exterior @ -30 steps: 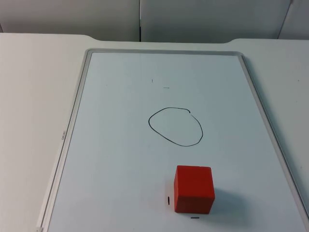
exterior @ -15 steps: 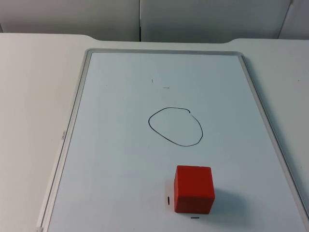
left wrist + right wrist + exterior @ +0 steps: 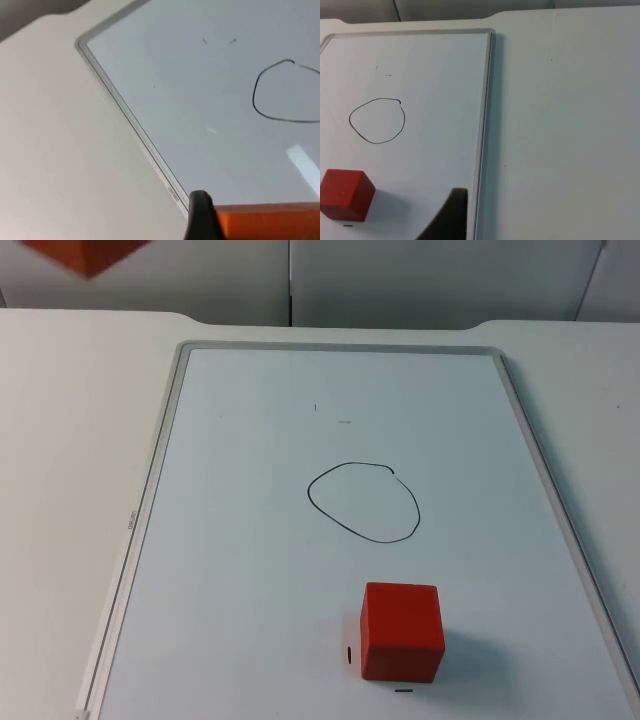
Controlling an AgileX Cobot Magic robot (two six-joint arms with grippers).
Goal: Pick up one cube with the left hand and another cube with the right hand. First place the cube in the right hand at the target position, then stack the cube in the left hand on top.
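Held in left end effector (image 3: 202,215): cube (image 3: 270,222)

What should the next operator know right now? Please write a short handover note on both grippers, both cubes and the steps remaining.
Left gripper: raised near the whiteboard's far left corner, an orange-red cube held in its jaws.
Right gripper: waits above the whiteboard's right edge, holding nothing.
Second red cube sits on the whiteboard, nearer than the drawn circle, untouched.
Done: the left pick.
Left: right pick, place in the circle, stack the left cube on top.
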